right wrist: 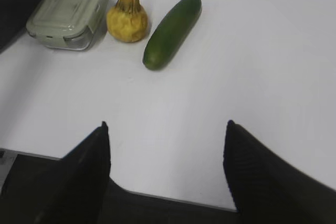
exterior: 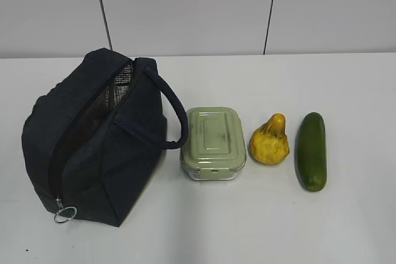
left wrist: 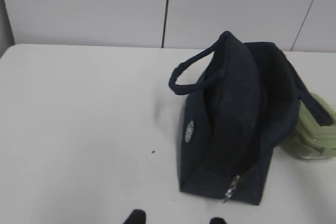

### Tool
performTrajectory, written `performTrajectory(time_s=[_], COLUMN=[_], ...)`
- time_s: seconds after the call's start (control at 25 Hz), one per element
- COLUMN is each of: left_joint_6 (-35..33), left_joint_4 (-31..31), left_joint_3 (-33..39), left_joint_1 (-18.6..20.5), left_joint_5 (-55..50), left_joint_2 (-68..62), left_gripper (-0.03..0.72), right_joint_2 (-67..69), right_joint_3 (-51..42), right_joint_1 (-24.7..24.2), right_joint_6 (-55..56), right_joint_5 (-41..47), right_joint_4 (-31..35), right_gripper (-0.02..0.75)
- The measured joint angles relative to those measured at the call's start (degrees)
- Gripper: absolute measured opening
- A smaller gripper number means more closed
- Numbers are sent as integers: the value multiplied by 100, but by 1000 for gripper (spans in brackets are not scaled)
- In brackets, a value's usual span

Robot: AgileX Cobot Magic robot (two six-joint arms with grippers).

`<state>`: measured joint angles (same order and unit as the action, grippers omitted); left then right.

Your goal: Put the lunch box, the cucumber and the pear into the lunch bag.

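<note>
The navy lunch bag [exterior: 93,143] stands at the left, unzipped, its silvery lining showing; it also shows in the left wrist view [left wrist: 236,124]. To its right lie the sage-lidded lunch box [exterior: 212,143], the yellow pear [exterior: 270,140] and the dark green cucumber [exterior: 310,150] in a row. In the right wrist view the lunch box [right wrist: 67,13], pear [right wrist: 126,18] and cucumber [right wrist: 172,31] lie well ahead of my open, empty right gripper [right wrist: 165,127]. My left gripper [left wrist: 175,220] shows only two fingertips, apart and empty, short of the bag's near end. Neither gripper shows in the exterior view.
The zip's metal ring pull [exterior: 64,213] hangs at the bag's near end. One loop handle [exterior: 173,112] arches toward the lunch box. A grey panelled wall [exterior: 185,10] stands behind the white table [exterior: 247,221].
</note>
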<state>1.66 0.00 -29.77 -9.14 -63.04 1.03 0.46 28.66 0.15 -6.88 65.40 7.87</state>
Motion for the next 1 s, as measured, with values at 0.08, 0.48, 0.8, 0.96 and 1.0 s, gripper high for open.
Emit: performTrajectory(time_s=[0.08,0.48,0.8,0.96,1.0], left_joint_6=[-5,-579,-1288,-2272,-2618], left_joint_4=[-395,-1408,-1570,-2667,-3170], left_joint_3=[0,-516,-2075,-2930,-3085], left_joint_1=[-43,-976,-966,-424,-217], left_joint_5=[16,1330,1466,1042,890], left_joint_2=[-25,-3247,-5799,-6711,-6920], left_gripper=[237,243,246,246,246], right_joint_2=[308,2301,3957,4551,4766], right_joint_3=[0,205,672,862,901], right_joint_1=[0,0,0,0,0], right_joint_6=[0,0,-212,-497,-595], right_joint_5=[-36,-1088,-1782,-1941,-1941], right_joint_4=[110,574,896,1063,1087], right_gripper=[524,524,523,512,508])
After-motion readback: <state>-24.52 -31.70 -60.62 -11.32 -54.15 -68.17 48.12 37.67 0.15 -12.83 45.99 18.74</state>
